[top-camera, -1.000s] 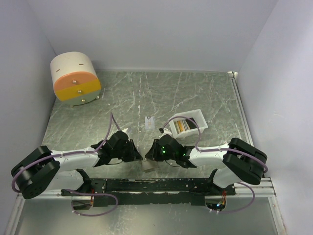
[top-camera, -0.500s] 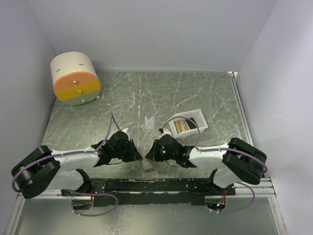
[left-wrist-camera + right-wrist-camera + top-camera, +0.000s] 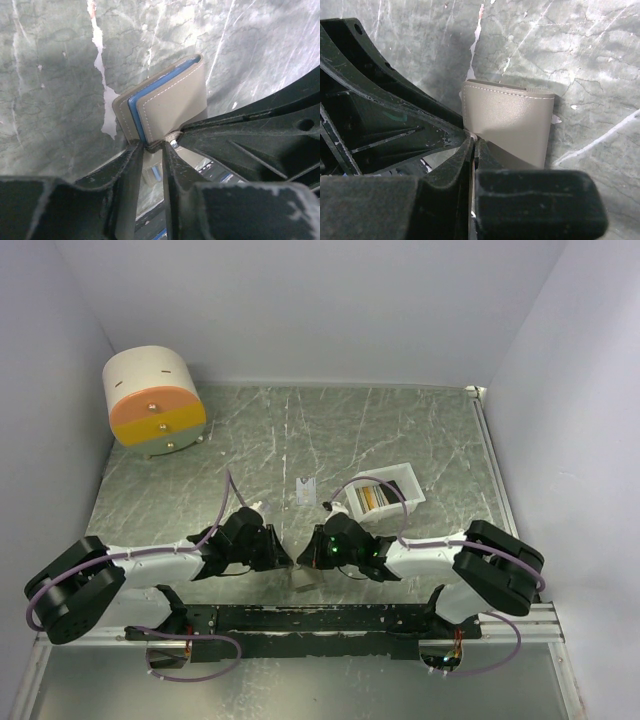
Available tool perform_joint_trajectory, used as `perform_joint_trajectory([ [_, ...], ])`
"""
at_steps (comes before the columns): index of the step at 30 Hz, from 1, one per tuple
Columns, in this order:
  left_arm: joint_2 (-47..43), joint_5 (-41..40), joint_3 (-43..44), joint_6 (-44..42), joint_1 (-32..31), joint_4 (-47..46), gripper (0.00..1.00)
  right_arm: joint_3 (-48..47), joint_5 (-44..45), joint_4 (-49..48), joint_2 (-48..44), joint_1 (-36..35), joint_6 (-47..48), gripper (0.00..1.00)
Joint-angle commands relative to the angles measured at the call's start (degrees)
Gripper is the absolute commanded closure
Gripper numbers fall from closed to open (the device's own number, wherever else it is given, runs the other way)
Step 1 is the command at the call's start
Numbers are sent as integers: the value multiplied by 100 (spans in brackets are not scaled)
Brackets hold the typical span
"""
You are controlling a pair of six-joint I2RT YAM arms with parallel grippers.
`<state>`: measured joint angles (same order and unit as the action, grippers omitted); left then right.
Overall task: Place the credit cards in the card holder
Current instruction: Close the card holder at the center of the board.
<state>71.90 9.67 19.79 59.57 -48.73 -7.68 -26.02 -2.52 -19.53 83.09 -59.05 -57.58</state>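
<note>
The card holder [image 3: 172, 102] sits at the near middle of the table [image 3: 300, 430], caught between the two arms' tips: a small folded wallet of matte, pebbled taupe leather with pale stitching along its rounded edges and a smooth light-blue lining showing as a thin stripe between the flaps. The left gripper [image 3: 152, 146] has its black, scuffed plastic fingers [image 3: 131, 167] only narrowly parted, their tips opening at the holder's near edge, where the leather layers meet. The right gripper [image 3: 472, 142] comes in from the right side with its fingers pressed tight together; a sliver of pale leather seems to be pinched between them at the holder's corner, though the view there is too cramped to be sure. The tabletop is a glossy grey-green sheet veined with white like marble, and the holder throws a soft shadow on it. Farther out, a loose credit card [image 3: 307, 490], thin, pale and rectangular, lies flat by itself. Just to its right a white slotted tray [image 3: 398, 471] stands askew with more credit cards [image 3: 378, 497] set on edge inside, yellowish and dark. At the far left corner rests a round drum [image 3: 150, 380], cream on its curved wall with an orange and yellow face
</note>
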Motion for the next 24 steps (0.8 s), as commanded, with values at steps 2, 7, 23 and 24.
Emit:
perform_joint_trajectory([
  [2, -215, -192, 222, -9, 11, 570, 61, -27, 218, 498, -276, -52, 278, 100],
  [7, -438, -30, 266, 34, 225, 611, 58, 81, 196, 286, -299, -46, 280, 100],
  [23, 585, 91, 521, -277, 386, 488, 73, 66, 282, 403, -409, -47, 347, 100],
  [24, 580, 106, 508, -279, 382, 495, 73, 101, 284, 384, -420, -46, 340, 100],
])
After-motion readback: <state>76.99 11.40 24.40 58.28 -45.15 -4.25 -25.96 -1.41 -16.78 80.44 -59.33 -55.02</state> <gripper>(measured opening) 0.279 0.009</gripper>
